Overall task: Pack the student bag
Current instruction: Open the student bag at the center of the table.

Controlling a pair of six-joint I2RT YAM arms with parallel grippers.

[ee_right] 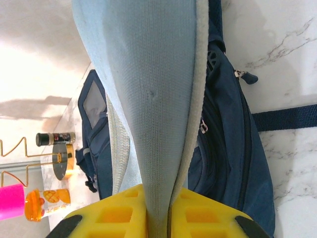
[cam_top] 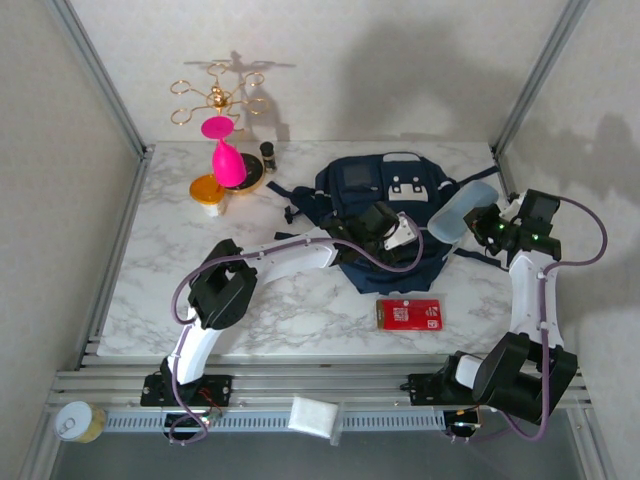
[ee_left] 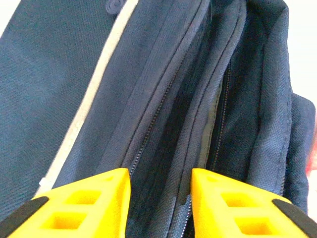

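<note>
Navy-blue fabric student bag (cam_top: 375,195) lies at the back middle of the white marble bench (cam_top: 300,320). The left claw (ee_left: 161,208) straddles its zip folds; whether it pinches them, I cannot tell. The right claw (ee_right: 157,210) clenches a light-blue fabric pouch (ee_right: 148,99) just beside the bag.

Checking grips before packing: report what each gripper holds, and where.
Right gripper pinches the light-blue pouch by its end. Left gripper straddles the student bag at its zip; hold unclear.

left yellow two-finger gripper (ee_left: 160,193) reached forward, jaws parted, right yellow two-finger gripper (ee_right: 158,208) clamped a pale-blue flat fabric pouch (ee_right: 148,99) between its fingers
</note>
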